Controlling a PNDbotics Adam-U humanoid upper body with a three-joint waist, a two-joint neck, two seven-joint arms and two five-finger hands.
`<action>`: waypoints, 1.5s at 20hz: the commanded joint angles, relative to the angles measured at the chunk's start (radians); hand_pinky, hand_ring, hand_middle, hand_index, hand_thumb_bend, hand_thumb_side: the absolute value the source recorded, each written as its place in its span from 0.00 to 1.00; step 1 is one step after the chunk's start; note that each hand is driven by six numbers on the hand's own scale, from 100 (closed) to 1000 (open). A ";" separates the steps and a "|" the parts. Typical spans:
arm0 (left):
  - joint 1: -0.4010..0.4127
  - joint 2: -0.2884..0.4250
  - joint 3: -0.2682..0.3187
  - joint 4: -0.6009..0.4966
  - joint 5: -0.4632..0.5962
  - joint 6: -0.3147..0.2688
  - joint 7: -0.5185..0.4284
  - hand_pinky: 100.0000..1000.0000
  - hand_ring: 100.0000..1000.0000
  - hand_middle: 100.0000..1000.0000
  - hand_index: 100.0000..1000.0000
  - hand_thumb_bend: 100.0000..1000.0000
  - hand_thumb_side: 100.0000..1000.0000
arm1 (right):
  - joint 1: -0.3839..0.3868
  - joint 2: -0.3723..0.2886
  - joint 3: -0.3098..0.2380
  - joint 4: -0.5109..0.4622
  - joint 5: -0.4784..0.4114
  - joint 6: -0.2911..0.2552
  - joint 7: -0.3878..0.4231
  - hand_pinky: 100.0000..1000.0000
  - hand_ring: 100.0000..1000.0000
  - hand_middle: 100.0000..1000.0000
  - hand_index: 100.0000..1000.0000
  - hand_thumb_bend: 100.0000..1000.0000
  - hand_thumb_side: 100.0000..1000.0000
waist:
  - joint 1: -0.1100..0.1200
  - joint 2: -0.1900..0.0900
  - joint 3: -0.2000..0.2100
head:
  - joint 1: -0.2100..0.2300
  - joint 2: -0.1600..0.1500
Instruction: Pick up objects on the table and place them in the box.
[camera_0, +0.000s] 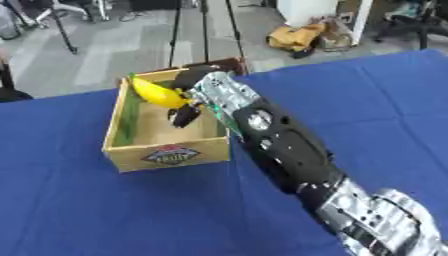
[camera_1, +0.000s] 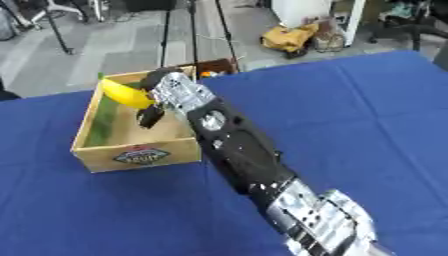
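A wooden box (camera_0: 166, 156) with a label on its front wall stands on the blue table, left of centre. My right arm reaches in from the lower right, and my right hand (camera_0: 194, 89) hangs over the box's right side. Its fingers are curled round a yellow banana (camera_0: 157, 93), which is held tilted above the box's inside, its upper end toward the back left corner. Something green (camera_0: 129, 114) lies along the box's left inner wall. My left hand shows in neither view.
The blue cloth (camera_0: 367, 100) covers the table in front of the box and to its left and right. Beyond the table's far edge is a grey floor with chair legs, a stand and a yellow-brown bag (camera_0: 296, 37).
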 joint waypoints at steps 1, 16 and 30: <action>-0.009 0.015 0.003 -0.020 0.004 -0.001 -0.004 0.29 0.72 0.82 0.86 0.05 0.98 | -0.029 0.010 -0.016 0.018 0.012 0.006 0.006 0.72 0.89 0.89 0.92 0.00 0.67 | -0.001 -0.016 0.004 | -0.002 -0.014; -0.014 0.016 0.002 -0.020 0.006 -0.002 -0.005 0.29 0.72 0.82 0.86 0.05 0.98 | -0.032 0.039 -0.038 0.103 0.045 0.015 -0.017 0.75 0.91 0.93 0.95 0.00 0.69 | 0.000 -0.014 0.006 | -0.002 -0.018; -0.015 0.018 0.001 -0.020 0.008 -0.002 -0.007 0.29 0.72 0.82 0.86 0.05 0.98 | -0.037 0.050 -0.073 0.129 0.106 0.072 -0.058 0.79 0.98 1.00 1.00 0.17 0.77 | -0.002 -0.018 0.006 | -0.003 -0.024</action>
